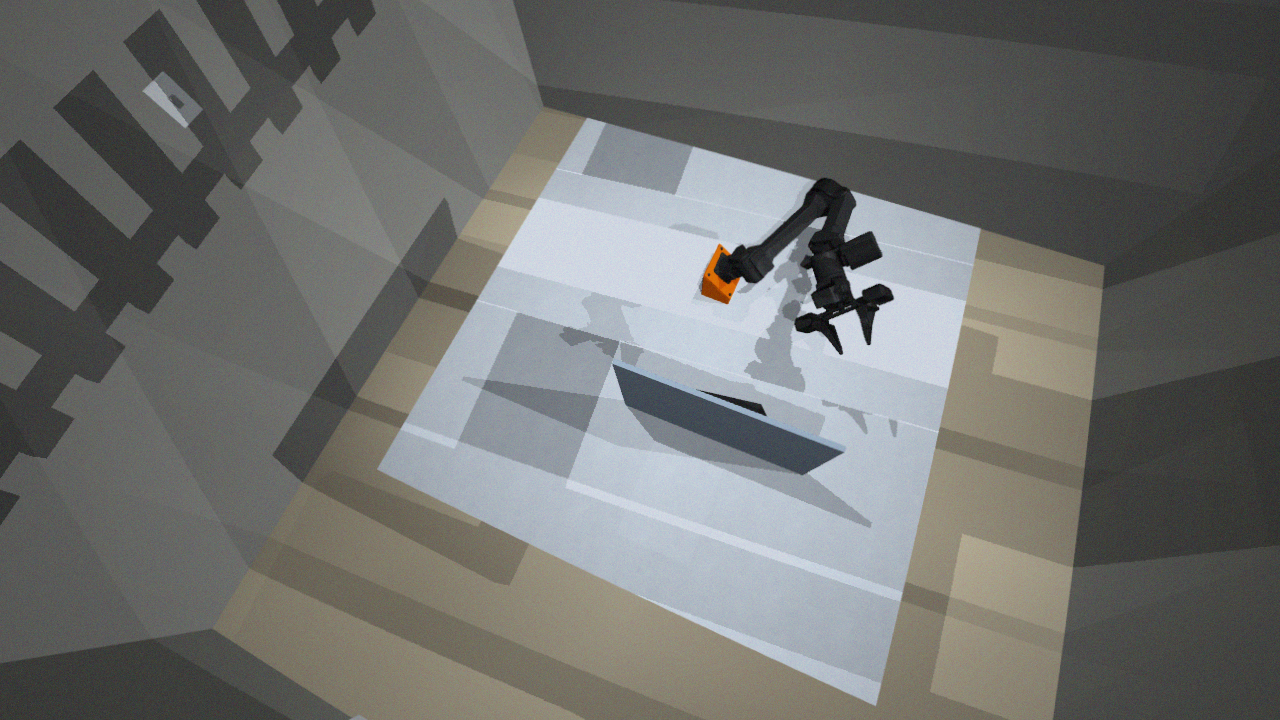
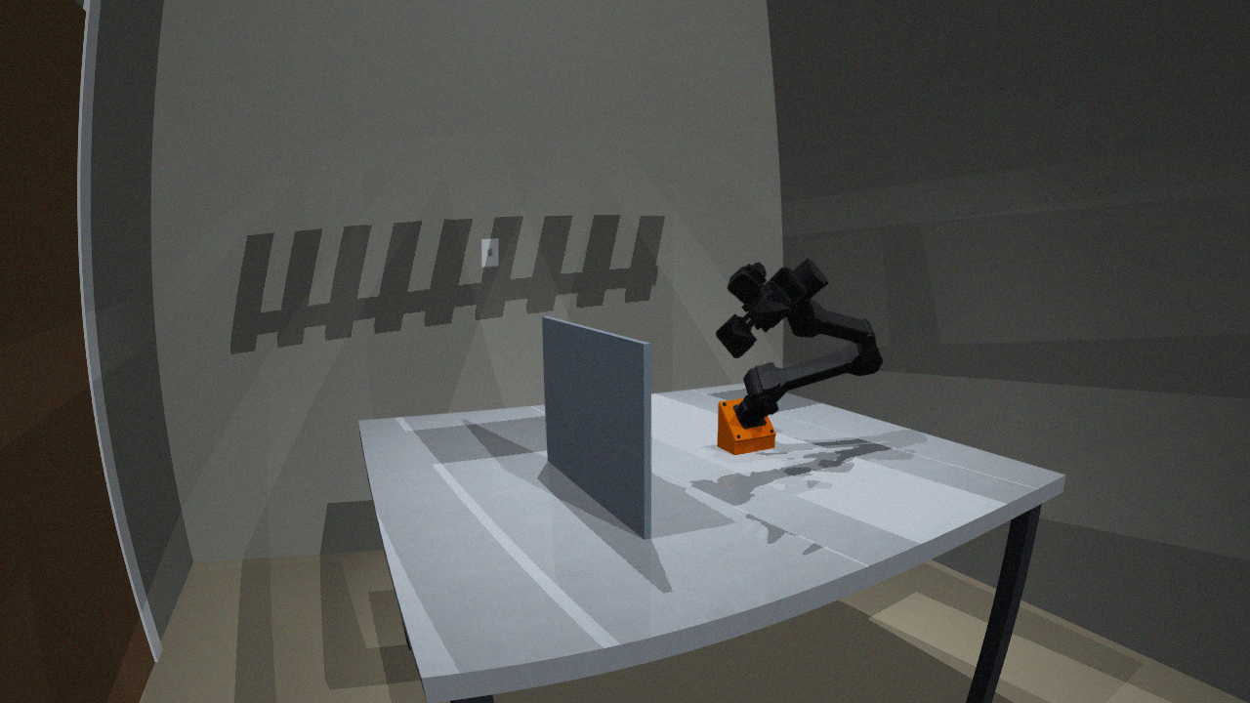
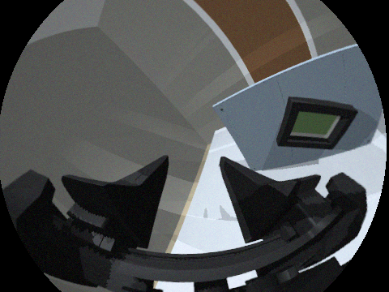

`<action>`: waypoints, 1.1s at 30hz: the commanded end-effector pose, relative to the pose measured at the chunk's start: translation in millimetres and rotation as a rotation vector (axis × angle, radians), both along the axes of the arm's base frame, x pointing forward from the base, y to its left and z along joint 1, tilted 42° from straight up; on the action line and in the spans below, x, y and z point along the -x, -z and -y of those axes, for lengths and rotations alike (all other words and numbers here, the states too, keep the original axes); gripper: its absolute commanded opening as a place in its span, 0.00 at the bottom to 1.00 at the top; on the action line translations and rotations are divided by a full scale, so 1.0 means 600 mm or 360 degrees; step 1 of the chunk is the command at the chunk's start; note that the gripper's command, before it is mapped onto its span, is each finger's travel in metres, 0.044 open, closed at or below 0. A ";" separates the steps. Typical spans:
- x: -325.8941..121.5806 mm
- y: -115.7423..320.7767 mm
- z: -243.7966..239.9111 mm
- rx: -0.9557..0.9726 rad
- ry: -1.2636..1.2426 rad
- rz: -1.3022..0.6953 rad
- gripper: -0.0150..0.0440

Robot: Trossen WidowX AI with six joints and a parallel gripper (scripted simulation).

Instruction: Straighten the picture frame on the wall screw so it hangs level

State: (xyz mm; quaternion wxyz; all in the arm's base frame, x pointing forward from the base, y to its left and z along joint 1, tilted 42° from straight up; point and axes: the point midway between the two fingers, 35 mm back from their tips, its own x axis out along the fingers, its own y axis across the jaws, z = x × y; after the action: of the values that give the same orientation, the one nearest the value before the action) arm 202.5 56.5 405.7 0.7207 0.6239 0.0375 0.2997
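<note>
A dark picture frame (image 3: 284, 126) (image 1: 739, 402) with a green picture hangs on the blue-grey upright panel (image 3: 251, 118) (image 1: 716, 425) (image 2: 594, 410). In the wrist view it is crooked against the panel's edges, its left side high and its right side low. In the exterior view the panel hides it. The screw and the notched strip are hidden behind the frame. My gripper (image 1: 854, 348) (image 3: 194, 160) is part-way open with nothing between its fingers. It hangs in the air on the picture side of the panel, beyond its right end in the top view, apart from the frame.
The panel stands on a pale table (image 1: 671, 528) (image 2: 524, 602). The arm's orange base (image 1: 717, 279) (image 2: 751, 444) stands on the table on the picture side of the panel. A wall with a small light plate (image 1: 159, 93) (image 2: 495, 247) is at the left in the top view.
</note>
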 end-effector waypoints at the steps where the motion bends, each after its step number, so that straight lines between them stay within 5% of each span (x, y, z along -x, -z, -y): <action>1: -0.041 0.104 0.064 -0.0707 0.0102 -0.0494 0.69; 13: -0.058 0.271 0.168 -0.1982 0.0317 -0.0936 0.69; 33: -0.058 0.274 0.170 -0.2007 0.0321 -0.0940 0.69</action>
State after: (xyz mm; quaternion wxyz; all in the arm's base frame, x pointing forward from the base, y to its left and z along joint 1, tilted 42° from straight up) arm 237.4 -44.5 243.0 0.2094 0.9777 -0.0053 0.0165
